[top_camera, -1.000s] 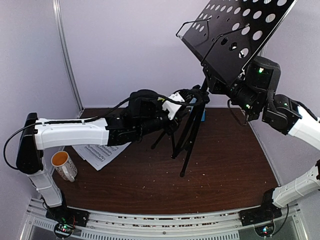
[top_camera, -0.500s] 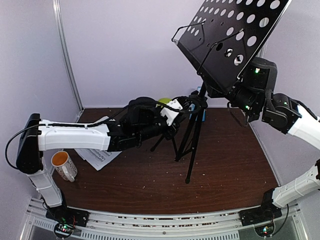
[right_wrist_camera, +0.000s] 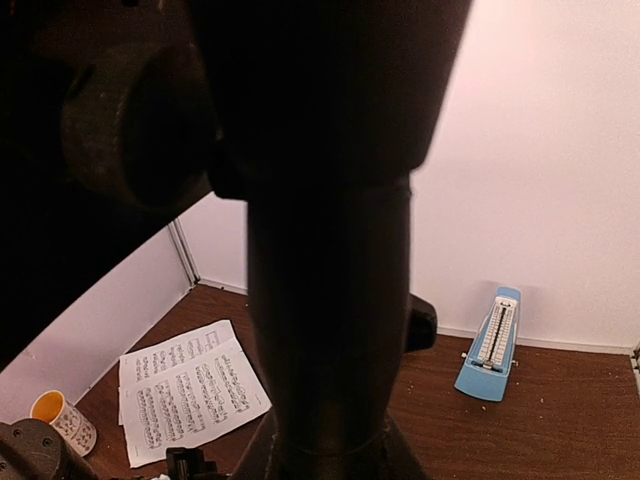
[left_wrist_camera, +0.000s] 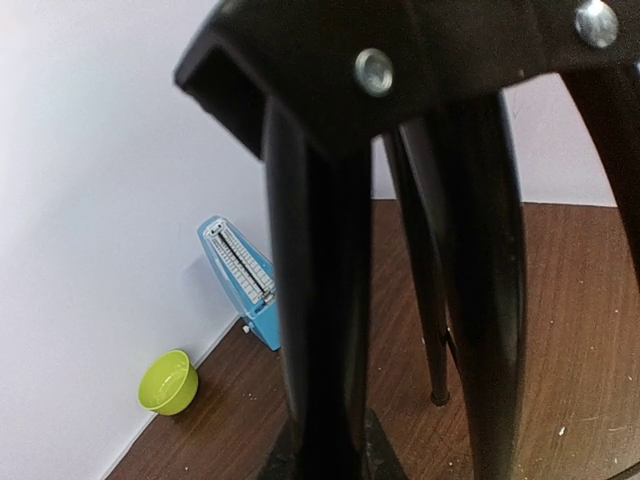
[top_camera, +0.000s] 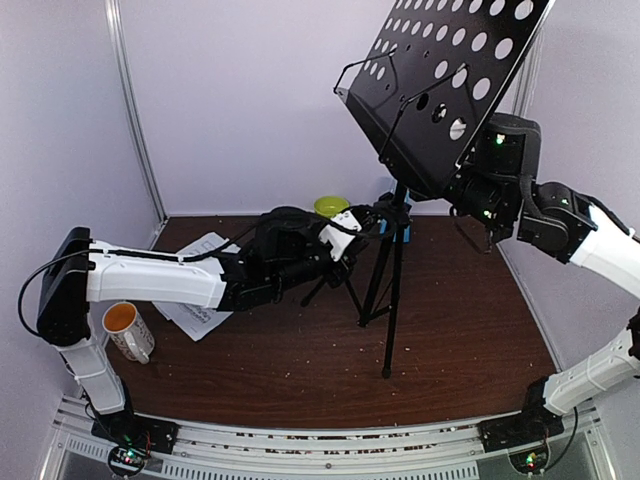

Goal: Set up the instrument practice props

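Note:
The black music stand (top_camera: 392,290) is nearly upright at mid-table, its perforated desk (top_camera: 450,80) tilted high at the top. My left gripper (top_camera: 376,216) is shut on the stand where the tripod legs (left_wrist_camera: 320,330) meet. My right gripper (top_camera: 458,188) is shut on the pole (right_wrist_camera: 330,300) just under the desk. Two white sheet-music pages (top_camera: 200,303) (right_wrist_camera: 185,390) lie flat at the left, partly under my left arm. The blue metronome (left_wrist_camera: 243,280) (right_wrist_camera: 492,345) stands by the back wall, mostly hidden behind the stand in the top view.
A white mug with an orange inside (top_camera: 127,331) (right_wrist_camera: 62,418) stands at the near left. A lime-green bowl (top_camera: 331,205) (left_wrist_camera: 168,381) sits at the back wall, left of the metronome. White walls close in the back and both sides.
Both arms have swung the stand from leaning to nearly upright. Its desk came down a little and shifted left, its feet moved nearer and right. The green bowl came into sight.

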